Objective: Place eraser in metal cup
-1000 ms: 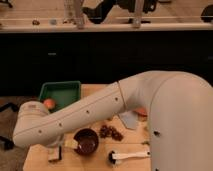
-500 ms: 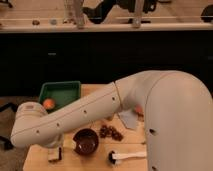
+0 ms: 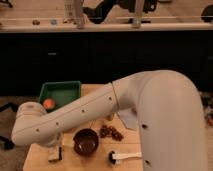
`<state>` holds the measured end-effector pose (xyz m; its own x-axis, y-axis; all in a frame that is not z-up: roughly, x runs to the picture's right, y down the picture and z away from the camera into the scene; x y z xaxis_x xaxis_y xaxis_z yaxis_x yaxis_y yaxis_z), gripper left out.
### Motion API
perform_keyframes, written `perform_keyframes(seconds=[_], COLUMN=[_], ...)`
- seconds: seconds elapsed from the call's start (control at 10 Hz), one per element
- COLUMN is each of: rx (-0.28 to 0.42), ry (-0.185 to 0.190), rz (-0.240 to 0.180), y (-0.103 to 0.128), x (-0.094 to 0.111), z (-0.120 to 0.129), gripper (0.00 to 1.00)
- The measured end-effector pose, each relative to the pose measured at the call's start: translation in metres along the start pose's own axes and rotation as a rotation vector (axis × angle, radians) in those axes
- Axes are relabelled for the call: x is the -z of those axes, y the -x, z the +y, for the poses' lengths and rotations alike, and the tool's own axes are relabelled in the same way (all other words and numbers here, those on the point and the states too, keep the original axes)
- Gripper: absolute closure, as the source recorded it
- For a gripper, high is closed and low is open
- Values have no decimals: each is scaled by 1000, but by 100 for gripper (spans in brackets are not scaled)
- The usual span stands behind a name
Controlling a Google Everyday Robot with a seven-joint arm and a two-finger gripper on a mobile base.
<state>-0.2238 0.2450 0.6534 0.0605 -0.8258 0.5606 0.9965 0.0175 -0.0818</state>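
Pale eraser point(image 3: 54, 157) sits at the wooden table's point(image 3: 36, 163) front-left corner, left of the brown bowl point(image 3: 85, 142). My gripper is hidden behind the white arm point(image 3: 75, 117) just above it, jaws apart.

Your view is dim, warm-toned and soft all over. Light from above brightens the large white robot arm point(image 3: 100, 112); the gripper point(image 3: 55, 152) under it, at the frame's lower left, sits in shadow.
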Motion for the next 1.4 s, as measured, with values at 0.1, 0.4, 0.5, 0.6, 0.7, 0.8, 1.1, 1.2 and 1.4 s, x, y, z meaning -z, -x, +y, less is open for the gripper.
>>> perform_keyframes(seconds=[0.1, 0.4, 0.5, 0.6, 0.7, 0.8, 1.1, 1.2, 1.4], rx=[19, 88, 115, 147, 174, 193, 261, 274, 285], ry=[-2, -8, -12, -18, -24, -31, -44, -45, -28], rz=[-4, -27, -36, -48, -59, -70, -97, -107, -121], y=[-1, -1, 0, 0, 0, 2, 2, 1, 2], x=[-2, -9, -13, -19, -27, -32, -50, -56, -77], z=[-8, -35, -43, -49, -53, -57, -64, -67, -73], gripper=[20, 20, 20, 20, 20, 20, 20, 20, 20])
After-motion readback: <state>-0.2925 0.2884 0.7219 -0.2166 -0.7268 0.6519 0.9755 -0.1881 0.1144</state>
